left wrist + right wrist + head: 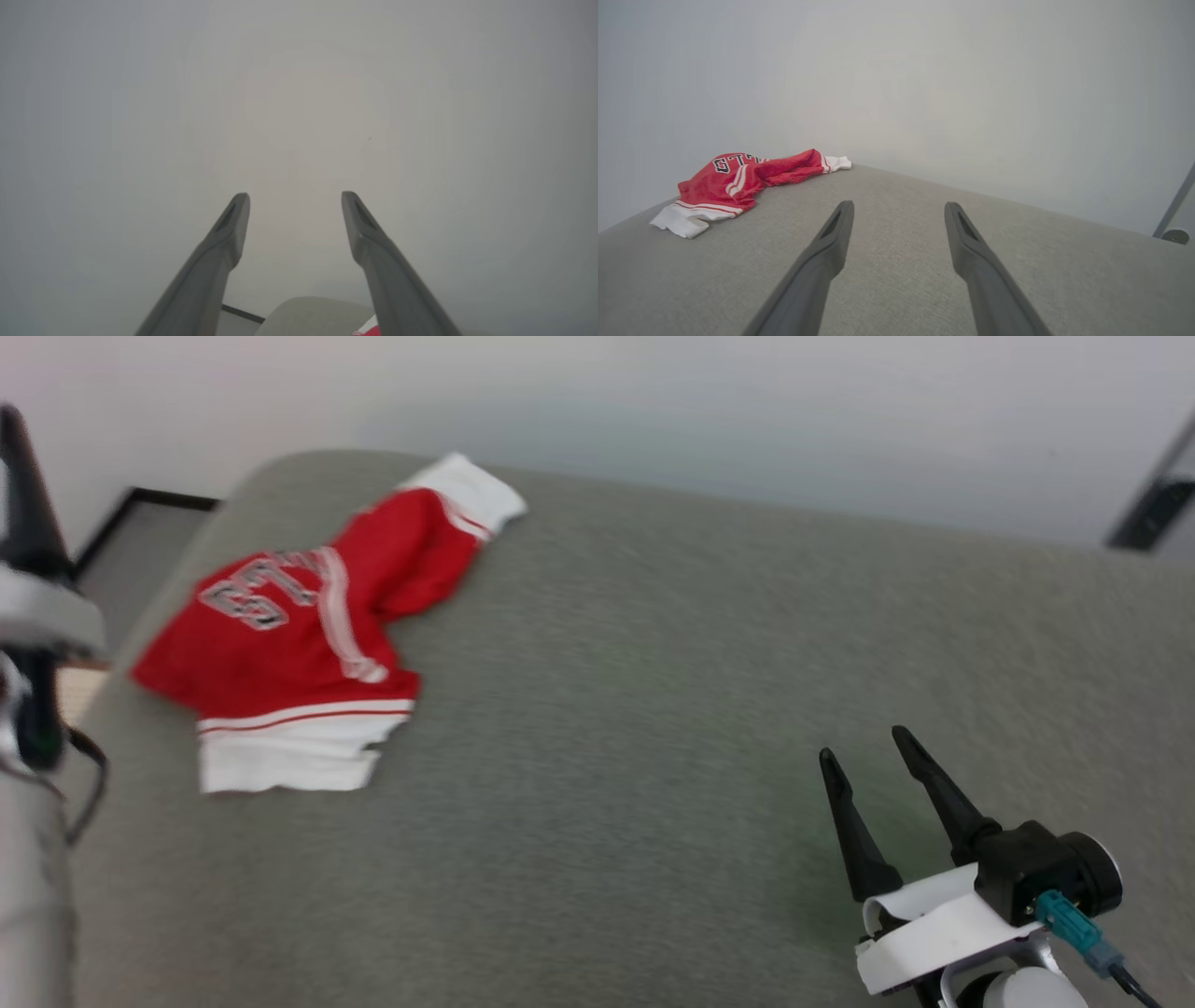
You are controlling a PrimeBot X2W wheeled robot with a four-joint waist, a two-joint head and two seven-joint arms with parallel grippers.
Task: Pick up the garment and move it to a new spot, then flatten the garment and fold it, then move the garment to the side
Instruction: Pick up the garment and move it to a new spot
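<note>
Currently the red shirt (280, 644) lies crumpled near the far left corner of the grey padded surface (653, 728). One white-ended sleeve points toward the wall and the other toward the robot, and the chest letters partly show. Well apart from it, the right gripper (864, 745) sits over the bare near right part of the surface, fingers spread and holding nothing. The left gripper (295, 195) is raised toward the pale wall (299, 93), fingers likewise spread and empty.
</note>
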